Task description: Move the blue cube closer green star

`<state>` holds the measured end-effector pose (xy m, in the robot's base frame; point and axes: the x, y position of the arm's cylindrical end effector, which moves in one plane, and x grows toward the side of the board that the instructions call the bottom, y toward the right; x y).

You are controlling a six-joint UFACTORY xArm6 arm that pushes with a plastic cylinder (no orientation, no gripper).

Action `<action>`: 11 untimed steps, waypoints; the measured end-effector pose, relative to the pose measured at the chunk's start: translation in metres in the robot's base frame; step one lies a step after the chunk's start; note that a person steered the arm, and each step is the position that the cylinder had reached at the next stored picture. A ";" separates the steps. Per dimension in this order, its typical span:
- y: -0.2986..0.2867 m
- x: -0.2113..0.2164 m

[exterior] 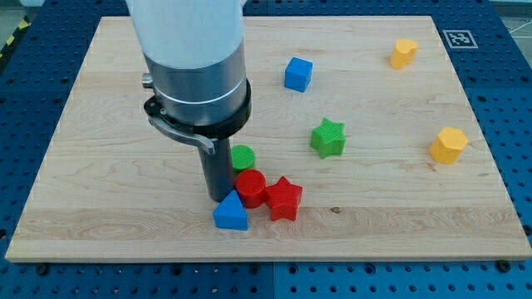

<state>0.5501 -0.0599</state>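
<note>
I am seeing my tip [219, 199] sitting near the table's bottom edge, touching the blue triangular block [230, 213] and red cylinder [250, 187]; being a bare rod, it is gripping nothing. The blue cube [298, 74] is sitting toward the top edge, apart from the green star [328, 138] mid-table.

Robotics lab: wooden board [125, 208] on blue perforated bench [515, 124].
</note>
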 end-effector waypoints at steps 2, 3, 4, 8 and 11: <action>-0.018 -0.014; -0.035 -0.047; -0.032 -0.089; 0.089 -0.184; 0.069 -0.260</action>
<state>0.2902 0.0091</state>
